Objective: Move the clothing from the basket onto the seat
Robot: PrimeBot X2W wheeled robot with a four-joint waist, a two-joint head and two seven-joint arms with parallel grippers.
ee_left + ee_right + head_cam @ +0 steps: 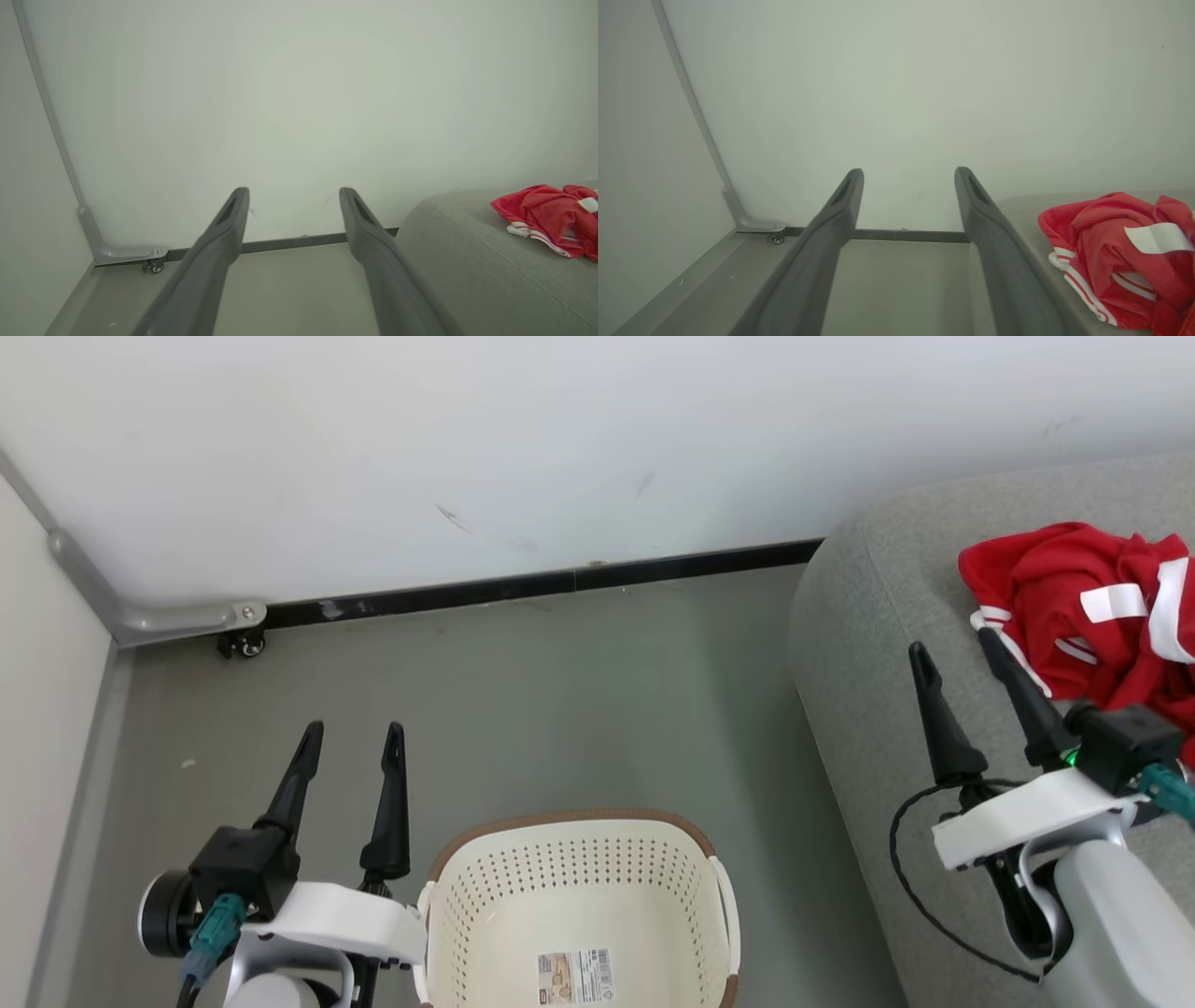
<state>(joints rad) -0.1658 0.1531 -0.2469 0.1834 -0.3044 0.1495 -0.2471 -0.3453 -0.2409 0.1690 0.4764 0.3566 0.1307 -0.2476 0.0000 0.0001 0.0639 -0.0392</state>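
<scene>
While left pincer (355,729) and right pincer (951,642) gape, clothing (1055,588) on seat (868,644), basket (579,877) (sticker (575,976) showing)

- The head view looks down from up high at the floor (560,691), the basket (579,819) and the seat (868,644).
- The left wrist view sits low and looks along its fingers (217,247) at the wall (299,93).
- The right wrist view faces the same way, nearer the red clothing (1106,233).
- All three share the wall, seat and clothing.
</scene>
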